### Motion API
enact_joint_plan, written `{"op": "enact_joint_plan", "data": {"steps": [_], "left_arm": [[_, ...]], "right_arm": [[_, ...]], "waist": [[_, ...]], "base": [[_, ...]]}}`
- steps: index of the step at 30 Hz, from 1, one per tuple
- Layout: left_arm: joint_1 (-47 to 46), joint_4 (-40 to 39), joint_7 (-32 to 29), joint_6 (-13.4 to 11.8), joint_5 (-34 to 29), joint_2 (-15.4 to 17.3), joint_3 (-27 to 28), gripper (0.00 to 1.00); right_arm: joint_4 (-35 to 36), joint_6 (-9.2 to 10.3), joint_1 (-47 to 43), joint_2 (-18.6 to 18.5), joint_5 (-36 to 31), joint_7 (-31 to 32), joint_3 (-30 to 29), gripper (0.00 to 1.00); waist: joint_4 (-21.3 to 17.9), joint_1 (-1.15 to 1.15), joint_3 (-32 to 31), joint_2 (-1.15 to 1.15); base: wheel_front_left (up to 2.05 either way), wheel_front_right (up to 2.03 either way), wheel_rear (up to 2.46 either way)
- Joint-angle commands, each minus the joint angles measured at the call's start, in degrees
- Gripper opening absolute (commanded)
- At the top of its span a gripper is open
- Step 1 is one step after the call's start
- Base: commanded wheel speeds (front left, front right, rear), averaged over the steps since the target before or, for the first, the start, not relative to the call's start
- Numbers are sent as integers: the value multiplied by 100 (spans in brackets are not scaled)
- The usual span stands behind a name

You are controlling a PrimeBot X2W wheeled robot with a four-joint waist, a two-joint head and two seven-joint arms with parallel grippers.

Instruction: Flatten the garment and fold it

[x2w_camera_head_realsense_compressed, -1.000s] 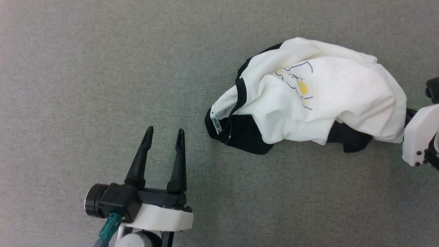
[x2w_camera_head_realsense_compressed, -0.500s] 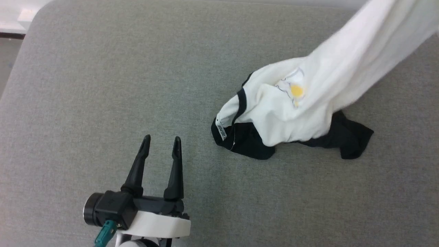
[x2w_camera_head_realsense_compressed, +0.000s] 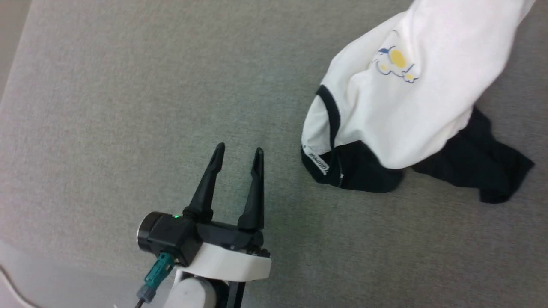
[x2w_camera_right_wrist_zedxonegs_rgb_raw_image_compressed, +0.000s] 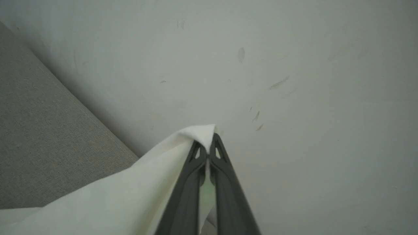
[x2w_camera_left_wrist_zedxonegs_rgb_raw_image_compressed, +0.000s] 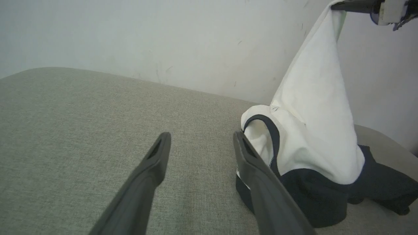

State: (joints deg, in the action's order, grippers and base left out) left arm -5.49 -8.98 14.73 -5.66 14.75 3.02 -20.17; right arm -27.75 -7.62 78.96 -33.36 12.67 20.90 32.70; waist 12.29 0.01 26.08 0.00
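Observation:
The garment [x2w_camera_head_realsense_compressed: 411, 98] is a white T-shirt with black sleeves, black neck trim and a small yellow print. Its white body is pulled up toward the head view's top right, while the black sleeves and neck end still lie on the grey surface. In the right wrist view my right gripper [x2w_camera_right_wrist_zedxonegs_rgb_raw_image_compressed: 207, 143] is shut on a white edge of the garment [x2w_camera_right_wrist_zedxonegs_rgb_raw_image_compressed: 130, 195]. The left wrist view shows that gripper [x2w_camera_left_wrist_zedxonegs_rgb_raw_image_compressed: 339, 6] high at the top right, holding the garment [x2w_camera_left_wrist_zedxonegs_rgb_raw_image_compressed: 313, 124] up. My left gripper [x2w_camera_head_realsense_compressed: 238, 155] stands open, empty, to the left of the neck opening.
A grey fabric surface [x2w_camera_head_realsense_compressed: 128, 107] lies under everything, its rounded edge showing at the head view's lower left. A pale scuffed wall [x2w_camera_left_wrist_zedxonegs_rgb_raw_image_compressed: 163, 42] rises behind the surface.
My right gripper has lifted the white body higher, leaving the black sleeves trailing on the surface. The head camera has shifted, so the whole picture has moved. My left gripper stays open.

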Motion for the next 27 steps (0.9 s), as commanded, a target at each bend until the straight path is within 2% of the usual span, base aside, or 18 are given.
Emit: {"op": "enact_joint_plan", "data": {"steps": [1, 3, 4, 5, 6, 11, 16, 19, 22, 27], "left_arm": [[-132, 17, 27, -50, 60, -13, -70, 100], [-198, 33, 27, -85, 89, -13, -155, 100], [-223, 40, 27, -105, 98, -13, -189, 100], [-245, 47, 27, -125, 106, -13, -216, 100], [-265, 57, 27, -143, 111, -13, -236, 100], [-307, 128, 27, -182, 76, -13, -211, 100], [-245, 181, 27, -140, -8, -13, -35, 100], [-112, 192, 27, -124, -69, -13, 86, 100], [64, 176, 27, -105, -125, -14, 221, 100], [368, 117, 27, -44, -197, -14, 439, 100]], "right_arm": [[-219, 13, 26, 66, 2, -95, 101, 0], [-490, 13, -36, 91, 39, -146, 226, 0], [-616, 13, -74, 92, 62, -147, 288, 21], [-741, 13, -113, 89, 95, -142, 335, 51], [-872, 13, -140, 92, 138, -116, 335, 100], [-1023, 13, -161, 120, 435, -223, 545, 100], [-707, 13, -195, 106, 1027, -411, 566, 100], [-252, 13, -454, 15, 1470, -397, 529, 100], [395, 13, -949, -227, 1878, -277, 404, 100], [1612, 13, -2455, -788, 2265, 63, -120, 100]], "waist": [[492, -1, 512, 0], [554, -1, 564, 0], [571, -1, 578, 0], [579, -1, 588, 0], [580, -1, 593, 0], [443, -1, 475, 0], [187, -1, 131, 0], [14, -1, -130, 0], [-146, -1, -353, 0], [-355, -1, -594, 0]], "base": [[0, 0, 0], [0, 0, 0], [0, 0, 0], [0, 0, 0], [0, 0, 0], [0, 0, 0], [0, 0, 0], [0, 0, 0], [0, 0, 0], [0, 0, 0]]}}
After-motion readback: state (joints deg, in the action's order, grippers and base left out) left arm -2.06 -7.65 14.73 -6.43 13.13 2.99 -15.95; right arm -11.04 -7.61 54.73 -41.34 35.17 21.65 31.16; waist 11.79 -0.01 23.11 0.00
